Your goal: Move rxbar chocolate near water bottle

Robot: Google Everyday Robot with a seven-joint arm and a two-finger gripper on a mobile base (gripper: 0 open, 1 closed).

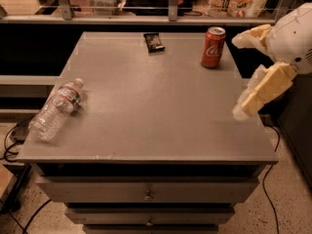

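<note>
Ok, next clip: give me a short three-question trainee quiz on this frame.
1. True or false: the water bottle stands upright on the table.
2. Which lies nearer the Coca-Cola can: A, the rxbar chocolate, or B, the water bottle?
3. Fill in: the gripper, open by the table's right edge, holds ____.
Key: 1 false, it lies on its side; 2 A; 3 nothing.
</note>
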